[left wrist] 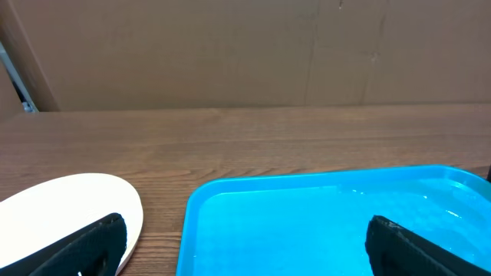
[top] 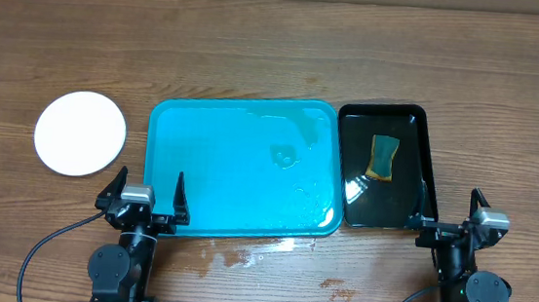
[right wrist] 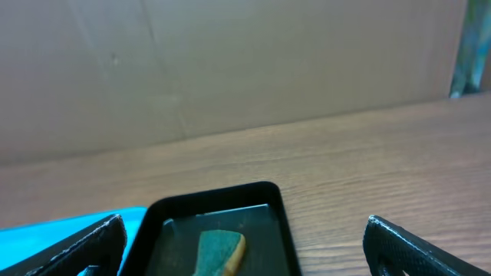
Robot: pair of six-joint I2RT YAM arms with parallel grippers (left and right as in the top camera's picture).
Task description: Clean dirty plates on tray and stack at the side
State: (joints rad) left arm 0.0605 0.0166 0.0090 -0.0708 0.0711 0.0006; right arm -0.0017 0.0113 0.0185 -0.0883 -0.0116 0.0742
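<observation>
Spread wide and pinching nothing, the left claw (top: 151, 175) and right claw (top: 449, 201) sit at the tabletop's (top: 277, 64) near edge. In the left wrist view a dark finger and the frame edge cut off the white plate (top: 80, 133). It lies on the wood just left of the turquoise tray (top: 209, 165); whether others lie beneath it cannot be told. That tray holds a wet film. Beside it, the black tray (top: 425, 145) holds a green-and-yellow sponge (top: 383, 156), cut off in the right wrist view.
</observation>
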